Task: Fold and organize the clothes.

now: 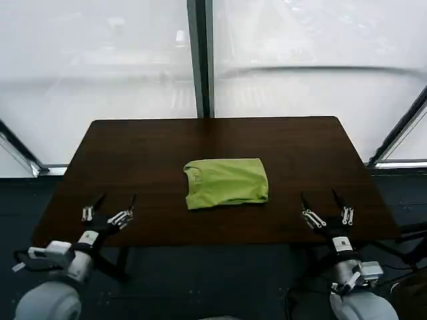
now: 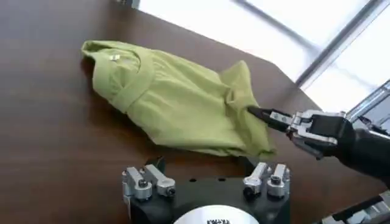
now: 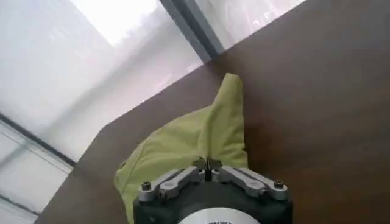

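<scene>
The clothes are one lime-green T-shirt (image 1: 227, 182), lying folded into a compact rectangle at the middle of the dark wooden table (image 1: 147, 147). In the left wrist view the T-shirt (image 2: 177, 97) shows its collar with a small white label (image 2: 114, 57). My left gripper (image 1: 117, 199) hovers open over the table's front left, well clear of the shirt. My right gripper (image 1: 320, 198) is at the shirt's edge. In its own view the right gripper (image 3: 207, 163) is shut on the T-shirt's cloth. The right gripper (image 2: 251, 110) also appears in the left wrist view.
Bare tabletop surrounds the shirt on every side. Frosted windows with a dark upright frame (image 1: 199, 60) stand behind the table's far edge. Dark floor lies below the front edge, where both arms reach in.
</scene>
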Robot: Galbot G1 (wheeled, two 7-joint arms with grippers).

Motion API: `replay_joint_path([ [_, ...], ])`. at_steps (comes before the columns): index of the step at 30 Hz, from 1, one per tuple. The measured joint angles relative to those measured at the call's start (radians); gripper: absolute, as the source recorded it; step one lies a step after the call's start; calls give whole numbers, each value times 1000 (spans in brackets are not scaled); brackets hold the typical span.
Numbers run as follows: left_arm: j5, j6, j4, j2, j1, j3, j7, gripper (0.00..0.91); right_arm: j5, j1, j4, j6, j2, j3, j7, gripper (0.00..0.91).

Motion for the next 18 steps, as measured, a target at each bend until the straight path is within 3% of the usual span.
replay_joint_path([
  [4,23,4,-33,-7,111,-29,-4,878,-8,-97,41,16,31,45,0,878],
  [8,36,32,-69,-28,202,-49,-32,878,-17,-163,68,-7,40,70,27,878],
  [11,56,45,-92,-37,245,-60,-28,878,-23,-190,84,-50,45,70,48,878],
  [18,73,40,-125,-58,322,-67,-13,878,-48,-229,137,-226,57,46,82,878],
])
